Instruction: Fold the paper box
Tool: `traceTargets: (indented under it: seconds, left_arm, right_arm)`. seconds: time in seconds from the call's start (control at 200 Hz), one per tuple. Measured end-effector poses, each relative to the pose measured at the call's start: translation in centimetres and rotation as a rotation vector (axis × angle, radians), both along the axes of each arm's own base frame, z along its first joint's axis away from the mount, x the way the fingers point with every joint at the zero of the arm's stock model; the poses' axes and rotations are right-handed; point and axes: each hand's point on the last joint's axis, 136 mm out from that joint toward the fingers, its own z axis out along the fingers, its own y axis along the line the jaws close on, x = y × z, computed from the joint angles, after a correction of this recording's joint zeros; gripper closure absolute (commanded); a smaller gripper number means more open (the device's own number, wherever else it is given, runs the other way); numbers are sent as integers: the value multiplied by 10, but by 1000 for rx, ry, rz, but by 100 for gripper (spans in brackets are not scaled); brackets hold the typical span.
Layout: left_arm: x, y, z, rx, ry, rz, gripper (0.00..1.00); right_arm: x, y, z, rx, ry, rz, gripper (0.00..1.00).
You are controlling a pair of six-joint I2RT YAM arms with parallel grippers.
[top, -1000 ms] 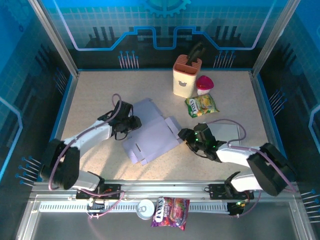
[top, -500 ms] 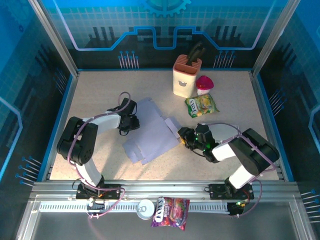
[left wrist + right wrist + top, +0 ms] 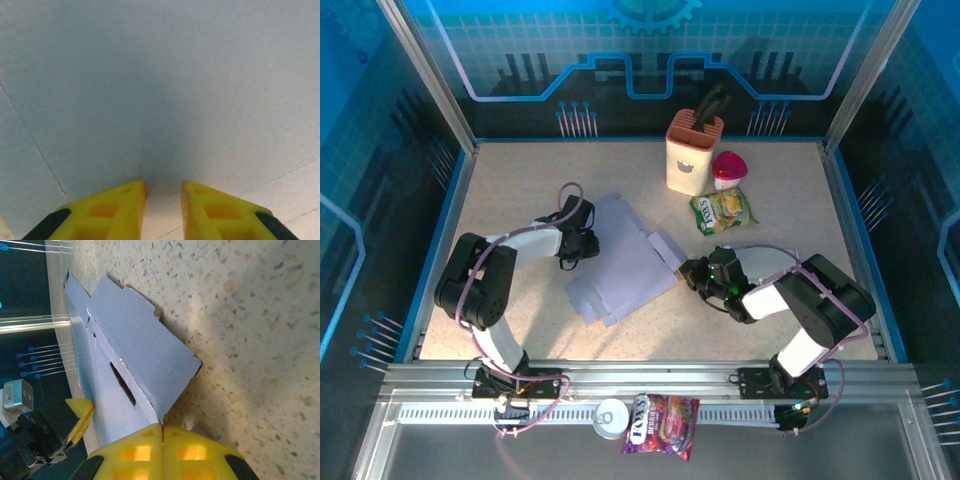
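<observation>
Paper box [image 3: 625, 262]: pale purple sheet, lying mostly flat near the middle of the table [image 3: 520, 180], between the two claws.
Box, right side: in the right wrist view a flap with a torn-looking edge rises a little from the table and throws a shadow under it; a dark narrow slot shows in the panel beside it.
Left claw [image 3: 162, 200]: it is low at the left edge of the box. The yellow fingers stand a little apart, with a narrow gap, and pale paper shows through the gap. I see nothing gripped between them.
Left wrist view: the paper is very close in front of the fingers, with a soft shadow running up from the gap.
Right claw [image 3: 162, 432]: it is at the right edge of the box and fully closed, finger against finger. The low corner of the raised flap runs into the line where the fingers meet, so it appears pinched there.
Cream holder [image 3: 693, 153]: upright at the far side of the table, dark handles standing out of it.
Pink thing [image 3: 728, 168]: just beside the holder, on its right.
Green snack bag [image 3: 723, 211]: flat, between the holder and the right claw, apart from the box.
Small can [image 3: 611, 417] and purple candy bag [image 3: 661, 423]: side by side on the rail at the near edge, off the table.
</observation>
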Motion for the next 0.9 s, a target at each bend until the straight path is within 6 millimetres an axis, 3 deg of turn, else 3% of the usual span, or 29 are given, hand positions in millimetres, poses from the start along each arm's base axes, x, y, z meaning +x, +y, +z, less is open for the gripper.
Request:
traceTargets:
  seconds: [0.115, 0.19, 0.325, 0.4, 0.505, 0.615, 0.705, 0.9]
  left_arm:
    - [-3, -4, 12, 50, -34, -37, 63]
    - [-11, -19, 38, 103, -115, -110, 59]
    - [-49, -85, 108, 147, -357, -355, 56]
    - [-82, -109, 127, 151, -451, -470, 51]
    - [-123, -119, 122, 232, -517, -608, 50]
    - [-154, -124, 108, 366, -574, -746, 50]
    - [-160, -122, 107, 444, -612, -785, 47]
    - [-151, -124, 106, 541, -659, -773, 44]
  right_arm:
    - [1, 1, 2, 15, 3, -10, 100]
    - [1, -1, 9, 21, 4, -24, 100]
    - [7, -1, 49, 43, -29, -43, 100]
    - [13, 1, 78, 56, -57, -51, 100]
    - [18, 3, 111, 62, -73, -55, 100]
    - [18, 3, 121, 42, -43, -53, 100]
    - [17, -1, 117, 18, -1, -56, 100]
    - [11, -12, 106, -20, 80, -68, 100]
